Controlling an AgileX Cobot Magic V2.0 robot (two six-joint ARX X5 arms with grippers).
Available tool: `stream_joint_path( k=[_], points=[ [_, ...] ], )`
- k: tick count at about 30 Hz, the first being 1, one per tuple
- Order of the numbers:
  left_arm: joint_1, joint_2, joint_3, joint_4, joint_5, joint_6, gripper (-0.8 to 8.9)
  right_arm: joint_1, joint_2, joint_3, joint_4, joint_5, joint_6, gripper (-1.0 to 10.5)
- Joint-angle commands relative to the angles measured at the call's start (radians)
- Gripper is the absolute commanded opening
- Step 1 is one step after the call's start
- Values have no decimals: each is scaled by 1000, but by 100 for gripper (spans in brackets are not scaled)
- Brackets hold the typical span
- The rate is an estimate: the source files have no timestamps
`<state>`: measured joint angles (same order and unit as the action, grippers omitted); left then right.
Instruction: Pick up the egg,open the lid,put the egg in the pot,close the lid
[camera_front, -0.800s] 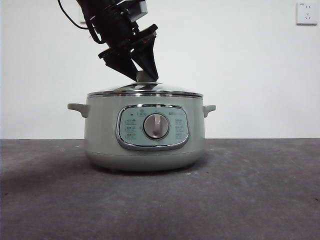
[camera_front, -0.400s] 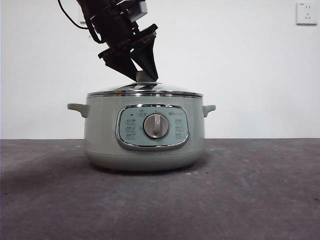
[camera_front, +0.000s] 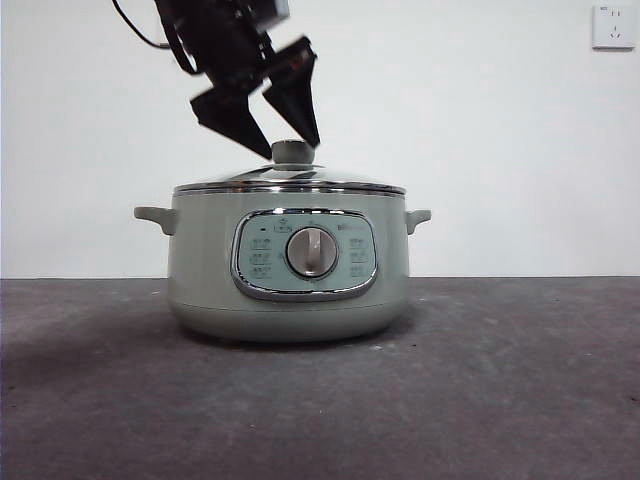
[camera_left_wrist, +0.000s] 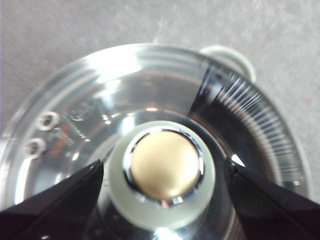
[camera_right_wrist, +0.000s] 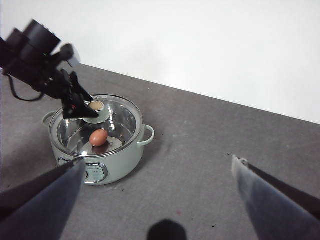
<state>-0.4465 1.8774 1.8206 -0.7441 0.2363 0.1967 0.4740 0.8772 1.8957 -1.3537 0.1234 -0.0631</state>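
The sage-green pot (camera_front: 290, 300) stands mid-table with the glass lid (camera_front: 290, 182) seated on its rim. My left gripper (camera_front: 288, 140) hovers just above the lid's green knob (camera_front: 292, 152), open, one jaw on each side and neither touching it. The left wrist view looks straight down on the knob (camera_left_wrist: 162, 172), with that gripper (camera_left_wrist: 164, 167) spread around it. Through the lid (camera_right_wrist: 122, 117), the right wrist view shows the brown egg (camera_right_wrist: 98, 137) lying inside the pot (camera_right_wrist: 120, 165). My right gripper (camera_right_wrist: 159, 161) hangs high and far back from the pot, open and holding nothing.
A silver dial (camera_front: 312, 252) sits in the pot's front control panel. Two small handles stick out at the pot's sides. A white wall socket (camera_front: 612, 25) is at the upper right. Dark grey table (camera_front: 520, 380) spreads around the pot.
My left gripper has opened, let go of the knob and risen slightly. The lid stays on the pot.
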Motion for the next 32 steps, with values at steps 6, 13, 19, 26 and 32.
stream_joint_path(
  k=[6, 13, 19, 26, 32],
  points=[
    [11, -198, 3, -101, -1, -37, 409, 3, -3, -8, -26, 0, 11, 502],
    [11, -429, 3, -261, 7, -69, 409, 3, 12, -25, -26, 0, 10, 502],
    [11, -610, 3, -353, 6, -117, 408, 3, 35, -35, -26, -3, 10, 501],
    [11, -721, 3, -384, 6, -118, 408, 3, 50, -35, -26, -4, 10, 501],
    [11, -732, 3, -432, 6, -117, 245, 3, 50, -35, -26, -3, 11, 382]
  ],
)
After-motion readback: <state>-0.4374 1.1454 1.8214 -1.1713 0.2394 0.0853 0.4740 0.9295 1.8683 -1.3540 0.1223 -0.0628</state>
